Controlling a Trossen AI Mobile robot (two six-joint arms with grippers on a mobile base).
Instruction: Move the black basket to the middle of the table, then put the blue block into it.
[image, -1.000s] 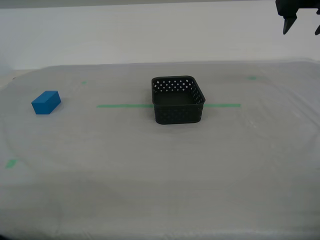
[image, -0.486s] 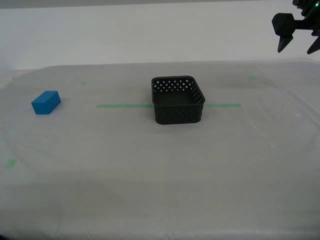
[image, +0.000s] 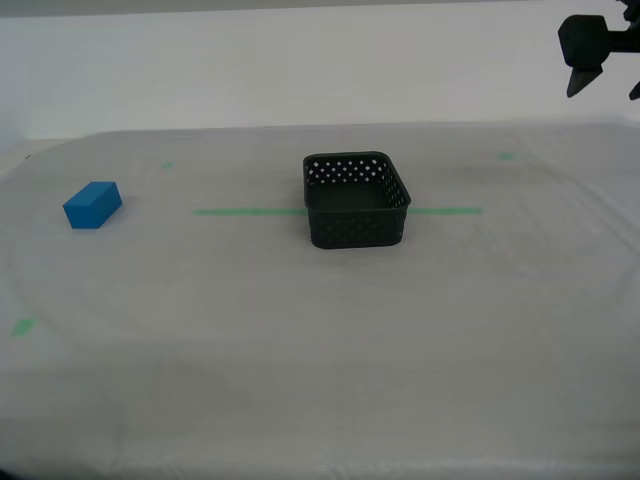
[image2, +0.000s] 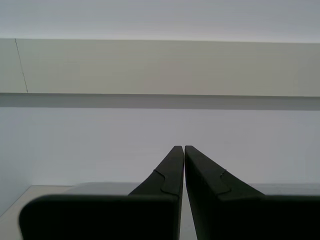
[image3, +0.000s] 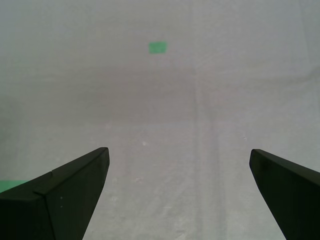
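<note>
The black basket (image: 355, 200) stands upright and empty near the middle of the table (image: 320, 340), on the long green tape line (image: 250, 211). The blue block (image: 92, 204) lies on the table at the exterior view's far left, well apart from the basket. My first gripper (image: 605, 92) hangs open and empty high above the table's far right corner; its wrist view shows the jaws wide apart (image3: 178, 151) over bare sheeting. My second gripper (image2: 180, 147) is shut on nothing, faces a pale wall, and is out of the exterior view.
Small green tape marks lie on the sheeting at the back right (image: 506, 155), the back left (image: 167, 165) and the front left (image: 22, 326). One mark also shows in the first wrist view (image3: 157, 47). A pale wall stands behind the table.
My first gripper has come lower than a second ago and has drifted toward the exterior view's right edge. The basket and the block have not moved.
</note>
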